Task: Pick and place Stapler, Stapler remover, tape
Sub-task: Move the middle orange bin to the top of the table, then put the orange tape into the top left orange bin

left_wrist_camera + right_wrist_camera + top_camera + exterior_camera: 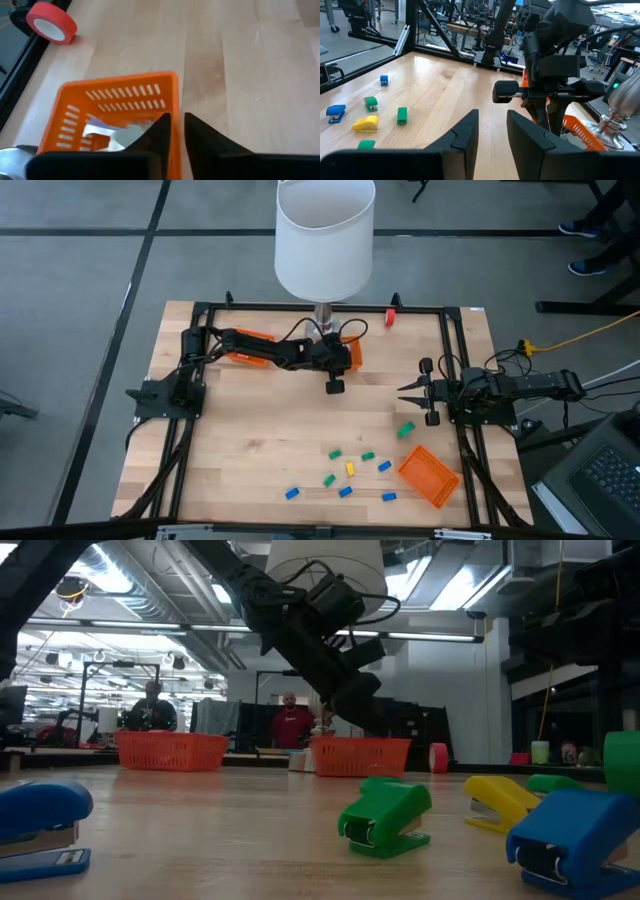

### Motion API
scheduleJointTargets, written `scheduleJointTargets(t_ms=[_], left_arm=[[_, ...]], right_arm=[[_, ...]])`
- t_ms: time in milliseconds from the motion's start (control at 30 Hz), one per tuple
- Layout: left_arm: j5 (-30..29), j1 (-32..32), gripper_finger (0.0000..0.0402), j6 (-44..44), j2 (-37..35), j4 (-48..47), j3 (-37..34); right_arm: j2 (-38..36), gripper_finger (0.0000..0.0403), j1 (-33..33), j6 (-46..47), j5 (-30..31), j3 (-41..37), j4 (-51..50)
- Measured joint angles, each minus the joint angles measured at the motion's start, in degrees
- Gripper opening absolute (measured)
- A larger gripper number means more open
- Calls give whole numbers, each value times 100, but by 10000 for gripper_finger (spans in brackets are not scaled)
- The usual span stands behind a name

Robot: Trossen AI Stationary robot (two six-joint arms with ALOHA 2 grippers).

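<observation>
Found the left gripper [177,117] at the far middle of the light wooden table [260,440], reached across from its own side and lowered to the rim of an orange slotted plastic basket [120,97]. Noted its fingers [159,131] parted by a narrow gap only, straddling the basket's side wall, one inside and one outside. Unable to confirm contact with that wall. Saw no object pinched. Recorded pale silvery pieces [127,134] lying inside this basket. Located the small red roll of tape [51,22] upright on its edge on bare wood beyond the basket, near the black frame rail [320,307] at the table's far edge, apart from the basket and untouched by either gripper. Found the right gripper [492,117] waiting raised at the right side of the table, aimed toward the centre, fingers slightly spread and empty. Counted small plastic staplers scattered on the near half of the table, among them a green stapler [388,818], a yellow stapler [366,123] and a blue stapler [45,825], all loose on the wood and well apart from both grippers. Noted a second orange basket [248,346] under the left arm and a third orange basket [430,475] at the near right corner.
</observation>
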Motion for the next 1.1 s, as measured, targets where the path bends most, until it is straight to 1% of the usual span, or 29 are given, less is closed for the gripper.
scheduleJointTargets(t_ms=[133,200,300,367,500,633,700,767,833,967,1100], left_arm=[[-67,-38,92,-128,0,263,2],[-195,-63,109,-208,0,444,4],[-297,-112,128,-310,0,673,7],[-302,-205,136,-306,-4,604,58],[-419,-456,140,-304,-196,-115,285],[-543,-658,141,-202,-671,-1139,305],[-646,-750,141,-218,-994,-1723,173],[-777,-822,141,-253,-1369,-1974,-114],[-952,-882,141,-292,-1824,-1874,-623],[-1345,-898,141,-499,-2829,-1045,-1873],[-1507,-880,141,-723,-3794,-135,-2916]], right_arm=[[0,106,0,2,0,0,0],[0,106,-2,0,0,0,0],[0,106,0,2,0,0,-1],[0,106,0,1,0,0,0],[0,106,0,0,0,0,0],[0,106,-2,0,0,0,0],[0,106,0,1,0,0,0],[0,106,-1,2,0,0,0],[0,106,0,2,0,0,-1],[0,106,0,2,0,0,-2],[0,106,-1,2,0,0,1]])
